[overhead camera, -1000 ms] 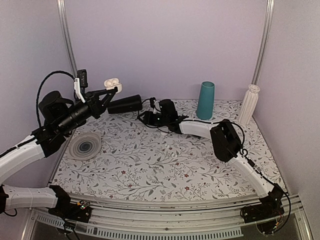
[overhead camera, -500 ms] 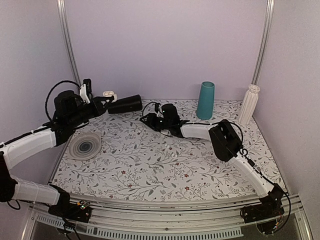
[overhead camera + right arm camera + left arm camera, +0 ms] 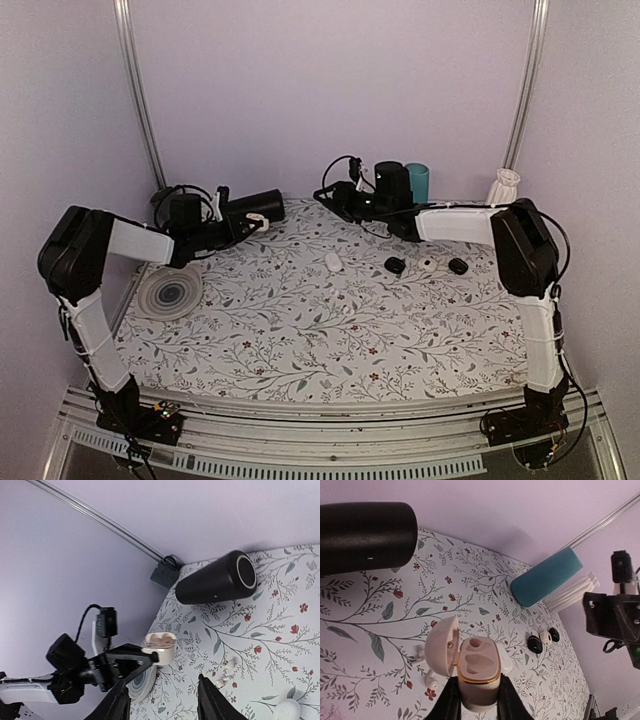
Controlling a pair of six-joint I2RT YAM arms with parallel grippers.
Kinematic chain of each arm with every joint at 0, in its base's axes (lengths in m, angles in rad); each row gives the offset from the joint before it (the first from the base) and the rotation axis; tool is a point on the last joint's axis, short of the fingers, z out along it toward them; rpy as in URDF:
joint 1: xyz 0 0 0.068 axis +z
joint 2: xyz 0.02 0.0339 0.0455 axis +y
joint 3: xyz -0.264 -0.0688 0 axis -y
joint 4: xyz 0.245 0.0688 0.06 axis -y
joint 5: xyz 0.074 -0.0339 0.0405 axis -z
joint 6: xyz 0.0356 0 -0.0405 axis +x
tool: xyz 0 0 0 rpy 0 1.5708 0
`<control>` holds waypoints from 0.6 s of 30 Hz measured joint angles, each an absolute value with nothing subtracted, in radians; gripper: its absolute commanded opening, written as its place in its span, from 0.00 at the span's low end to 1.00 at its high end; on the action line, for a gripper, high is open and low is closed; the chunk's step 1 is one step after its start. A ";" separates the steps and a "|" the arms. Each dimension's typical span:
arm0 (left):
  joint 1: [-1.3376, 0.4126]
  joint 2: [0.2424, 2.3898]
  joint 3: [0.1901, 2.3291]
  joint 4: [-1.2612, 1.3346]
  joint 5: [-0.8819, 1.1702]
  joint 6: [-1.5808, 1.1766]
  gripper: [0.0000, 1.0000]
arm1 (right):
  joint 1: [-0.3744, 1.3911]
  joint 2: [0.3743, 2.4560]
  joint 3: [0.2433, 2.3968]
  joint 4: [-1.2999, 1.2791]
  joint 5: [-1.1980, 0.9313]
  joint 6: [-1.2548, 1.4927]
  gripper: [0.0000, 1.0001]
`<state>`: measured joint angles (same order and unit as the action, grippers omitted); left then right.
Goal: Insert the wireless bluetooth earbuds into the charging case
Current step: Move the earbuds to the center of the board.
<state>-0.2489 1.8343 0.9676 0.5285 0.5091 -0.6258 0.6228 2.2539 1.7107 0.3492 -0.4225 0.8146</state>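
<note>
Firmly pinched in the left gripper (image 3: 477,692), the case (image 3: 477,667) sits lid-open, both wells empty.

Raised beside the black speaker (image 3: 365,535), its mouth faces up, likely so that buds can be dropped straight in; two earbuds (image 3: 229,664) lie on the surface (image 3: 300,330) just below it. The right gripper (image 3: 162,700), spread and empty, hovers at the back, seemingly free to fetch them.

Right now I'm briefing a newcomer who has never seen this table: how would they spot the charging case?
Find the black cylinder lying at the table's far left corner. Right beside it the left hand grips the charging case. It is the only white piece with its lid flipped open over two empty wells; the white oval lies flat mid-table.
</note>
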 measured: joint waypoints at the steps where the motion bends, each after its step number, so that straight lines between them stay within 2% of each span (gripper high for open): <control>1: -0.245 1.877 1.003 0.535 0.522 -0.631 0.00 | 0.616 2.206 1.681 0.363 -0.426 0.804 0.46; 4: -0.232 2.050 1.145 0.567 0.575 -0.667 0.00 | 0.595 2.044 1.575 0.413 -0.434 0.759 0.47; 18: -0.224 2.347 1.351 0.628 0.632 -0.850 0.00 | 0.595 1.916 1.386 0.416 -0.452 0.679 0.46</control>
